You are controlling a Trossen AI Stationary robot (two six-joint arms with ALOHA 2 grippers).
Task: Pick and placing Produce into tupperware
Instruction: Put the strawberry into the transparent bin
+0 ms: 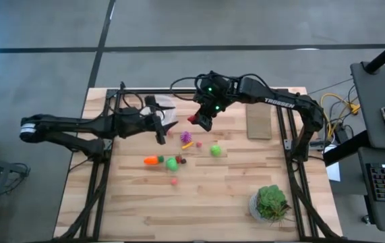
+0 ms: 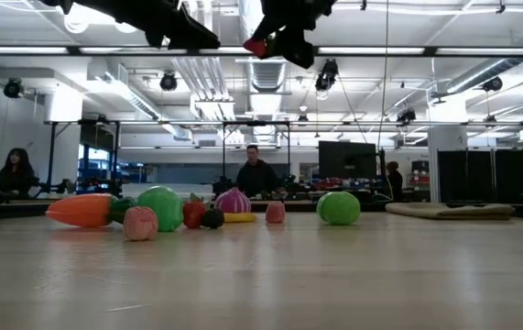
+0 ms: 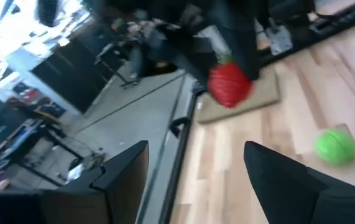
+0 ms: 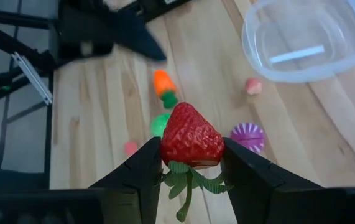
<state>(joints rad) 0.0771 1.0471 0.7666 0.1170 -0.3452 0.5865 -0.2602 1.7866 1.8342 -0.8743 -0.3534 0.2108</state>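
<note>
We are seeing the right gripper [image 4: 191, 163] pinching a red strawberry [image 4: 190, 137] between its fingers above the table, the clear tupperware [image 4: 308, 38] lying at about ten o'clock from it, the left gripper [image 3: 196, 180] hovering nearby, fingers spread wide, holding nothing.

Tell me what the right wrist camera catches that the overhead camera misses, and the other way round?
The right wrist view clearly shows the toy strawberry pinched between the right end effector's fingers, and the clear tupperware, empty.

Only the high view shows the whole table, the potted plant, the tan board and both arms: the right end effector above the produce, the left end effector open beside it.

Both show the orange carrot and the purple piece.
</note>
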